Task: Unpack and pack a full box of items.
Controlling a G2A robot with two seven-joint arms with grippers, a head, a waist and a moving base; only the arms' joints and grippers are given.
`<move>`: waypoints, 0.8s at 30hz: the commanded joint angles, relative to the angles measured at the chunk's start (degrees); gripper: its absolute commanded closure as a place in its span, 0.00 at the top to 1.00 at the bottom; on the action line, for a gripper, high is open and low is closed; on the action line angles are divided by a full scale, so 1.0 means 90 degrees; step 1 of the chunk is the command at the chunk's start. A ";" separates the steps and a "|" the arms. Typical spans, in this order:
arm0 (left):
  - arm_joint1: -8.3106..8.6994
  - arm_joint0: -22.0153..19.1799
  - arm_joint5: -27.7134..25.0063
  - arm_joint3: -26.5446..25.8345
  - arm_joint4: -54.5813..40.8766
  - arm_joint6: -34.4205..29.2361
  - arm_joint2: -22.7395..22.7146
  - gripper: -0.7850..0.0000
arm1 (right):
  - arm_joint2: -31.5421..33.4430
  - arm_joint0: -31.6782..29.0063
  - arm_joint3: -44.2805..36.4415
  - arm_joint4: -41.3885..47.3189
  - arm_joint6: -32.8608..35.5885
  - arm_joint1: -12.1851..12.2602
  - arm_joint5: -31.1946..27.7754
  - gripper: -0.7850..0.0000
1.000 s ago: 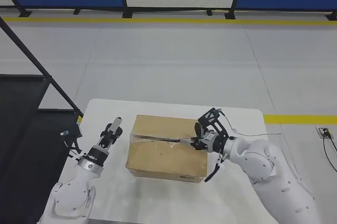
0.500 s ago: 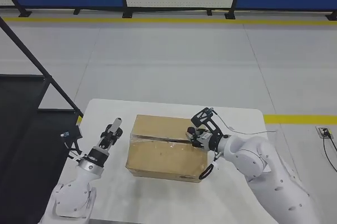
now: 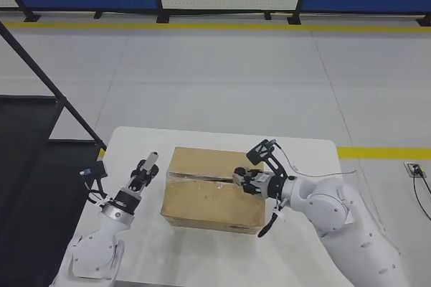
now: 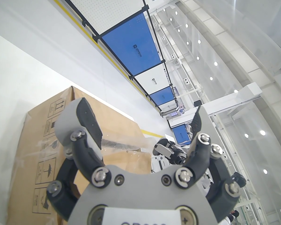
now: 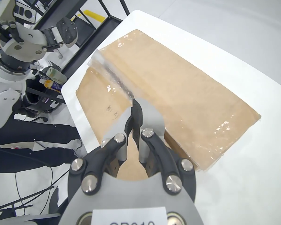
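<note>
White table (image 3: 301, 154) holds box (image 3: 201, 194), right hand (image 5: 134, 105) clenched on its tape (image 5: 112, 73), left hand (image 3: 146, 166) released beside.

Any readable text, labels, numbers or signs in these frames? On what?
Box side: handling pictograms, up arrows and umbrella; no words legible.
Box top: pen scribble, unreadable.
Left tool label, right tool label: cut off at frame edge.
Wall panels: brand logos only, not quoted.
</note>
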 commanded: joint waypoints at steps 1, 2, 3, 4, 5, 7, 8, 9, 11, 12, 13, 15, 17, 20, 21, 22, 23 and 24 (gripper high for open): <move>0.0004 0.0006 0.0004 -0.0002 0.0004 -0.0009 0.0007 1.00 | 0.0038 -0.0040 -0.0048 0.0226 0.0068 0.0007 -0.0045 0.00; 0.0005 0.0010 0.0000 -0.0006 -0.0002 -0.0014 0.0012 1.00 | 0.0047 -0.0048 -0.0061 0.0311 0.0154 0.0011 -0.0042 0.00; 0.0007 0.0012 -0.0008 -0.0004 -0.0004 -0.0020 0.0013 1.00 | 0.0059 -0.0045 -0.0083 0.0396 0.0214 0.0013 -0.0026 0.00; 0.0009 0.0015 -0.0016 0.0000 -0.0001 -0.0023 0.0017 1.00 | 0.0067 -0.0053 -0.0103 0.0493 0.0241 0.0014 -0.0010 0.00; 0.0011 0.0018 -0.0020 0.0007 -0.0003 -0.0031 0.0024 1.00 | 0.0063 -0.0059 -0.0119 0.0612 0.0313 0.0014 -0.0018 0.00; 0.0014 0.0018 -0.0041 0.0007 0.0006 -0.0076 0.0056 1.00 | 0.0083 -0.0058 -0.0137 0.0805 0.0427 0.0020 -0.0013 0.00; 0.0016 0.0016 -0.0055 0.0007 0.0027 -0.0109 0.0081 1.00 | 0.0091 -0.0054 -0.0146 0.0853 0.0494 0.0024 0.0018 0.00; 0.0018 0.0011 -0.0070 0.0006 0.0044 -0.0144 0.0107 1.00 | 0.0100 -0.0052 -0.0155 0.0860 0.0534 0.0028 0.0100 0.00; 0.0021 -0.0017 -0.0087 0.0026 0.0077 -0.0215 0.0167 1.00 | 0.0084 -0.0049 -0.0195 0.0870 0.0609 0.0029 0.0298 0.00; 0.0022 -0.0038 -0.0091 0.0043 0.0092 -0.0252 0.0206 1.00 | 0.0073 -0.0051 -0.0208 0.0888 0.0623 0.0028 0.0373 0.00; 0.0021 -0.0065 -0.0083 0.0067 0.0113 -0.0274 0.0245 1.00 | 0.0064 -0.0050 -0.0214 0.0902 0.0641 0.0028 0.0442 0.00; 0.0018 -0.0136 -0.0052 0.0136 0.0142 -0.0309 0.0336 1.00 | 0.0047 -0.0041 -0.0217 0.0911 0.0669 0.0028 0.0547 0.00; 0.0011 -0.0228 -0.0012 0.0238 0.0144 -0.0320 0.0424 1.00 | 0.0032 -0.0033 -0.0206 0.0936 0.0676 0.0027 0.0617 0.00; -0.0001 -0.0388 0.0040 0.0422 0.0123 -0.0338 0.0550 1.00 | 0.0030 -0.0030 -0.0187 0.0953 0.0648 0.0029 0.0680 0.00; -0.0005 -0.0446 0.0063 0.0495 0.0118 -0.0355 0.0595 1.00 | 0.0032 -0.0035 -0.0181 0.0973 0.0642 0.0030 0.0699 0.00; -0.0008 -0.0507 0.0085 0.0571 0.0128 -0.0378 0.0637 1.00 | 0.0036 -0.0037 -0.0175 0.0986 0.0639 0.0031 0.0717 0.00; -0.0012 -0.0562 0.0101 0.0644 0.0136 -0.0380 0.0676 1.00 | 0.0038 -0.0036 -0.0169 0.0987 0.0640 0.0033 0.0730 0.00; -0.0016 -0.0608 0.0102 0.0705 0.0145 -0.0383 0.0716 1.00 | 0.0038 -0.0034 -0.0162 0.0991 0.0644 0.0035 0.0750 0.00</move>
